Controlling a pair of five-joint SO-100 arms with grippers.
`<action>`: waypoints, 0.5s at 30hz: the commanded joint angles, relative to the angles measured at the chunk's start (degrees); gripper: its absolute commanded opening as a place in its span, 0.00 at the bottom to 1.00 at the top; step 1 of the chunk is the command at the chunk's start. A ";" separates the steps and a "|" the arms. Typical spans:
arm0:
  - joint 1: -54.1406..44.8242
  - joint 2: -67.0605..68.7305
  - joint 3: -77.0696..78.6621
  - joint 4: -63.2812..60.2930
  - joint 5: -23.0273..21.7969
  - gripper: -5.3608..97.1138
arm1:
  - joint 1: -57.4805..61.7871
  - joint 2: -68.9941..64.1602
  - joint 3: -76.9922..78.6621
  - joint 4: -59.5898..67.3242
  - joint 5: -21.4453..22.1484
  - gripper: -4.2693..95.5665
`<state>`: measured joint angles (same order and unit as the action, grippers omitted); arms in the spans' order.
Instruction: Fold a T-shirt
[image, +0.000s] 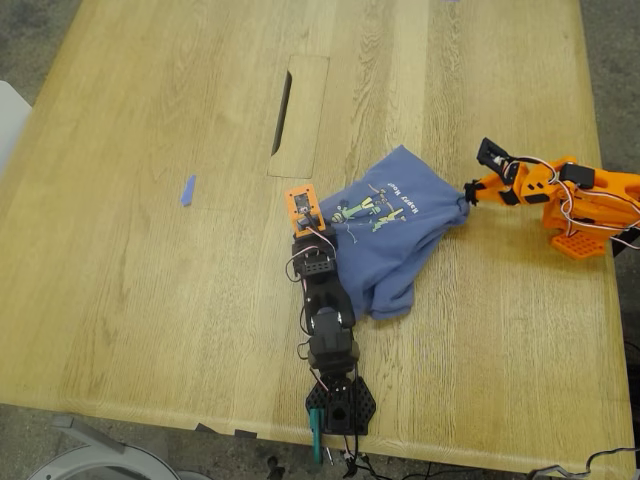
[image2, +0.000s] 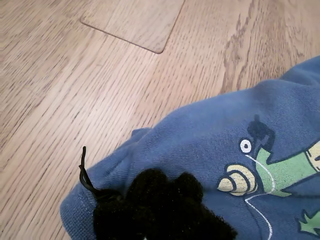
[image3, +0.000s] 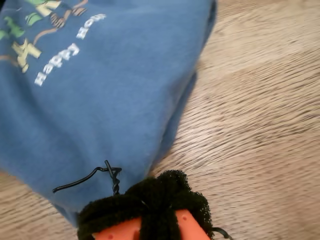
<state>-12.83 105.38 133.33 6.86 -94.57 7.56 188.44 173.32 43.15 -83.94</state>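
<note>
The slate-blue T-shirt (image: 400, 240) lies bunched on the wooden table, its cartoon print and white text facing up. My first gripper (image: 322, 232), on the black arm with an orange head, sits at the shirt's edge on the exterior view's left. Its black fuzzy pads (image2: 160, 205) are closed on the hem beside the print on the T-shirt (image2: 210, 130). My second gripper (image: 468, 193), on the orange arm, pinches the shirt's corner on the exterior view's right, and the cloth is drawn to a point there. Its black pads (image3: 150, 200) grip the T-shirt (image3: 110, 100) at its edge.
An inset wooden panel (image: 300, 115) with a dark slot lies beyond the shirt, its corner also seen as the panel (image2: 135, 20). A small blue strip (image: 188, 190) lies at the exterior view's left. The black arm's base (image: 340, 405) stands near the table's front edge.
</note>
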 joint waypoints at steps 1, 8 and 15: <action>2.20 10.81 -3.69 4.31 -0.18 0.06 | 1.05 -3.60 -7.47 0.00 0.09 0.04; 10.11 21.71 -3.96 13.10 0.35 0.06 | -1.32 -24.61 -21.97 -9.76 -0.62 0.04; 17.23 23.12 0.18 12.92 0.35 0.05 | -8.44 -53.17 -31.46 -29.36 -0.97 0.04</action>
<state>2.64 123.84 133.59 20.74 -94.57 0.70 141.86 146.69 18.90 -84.46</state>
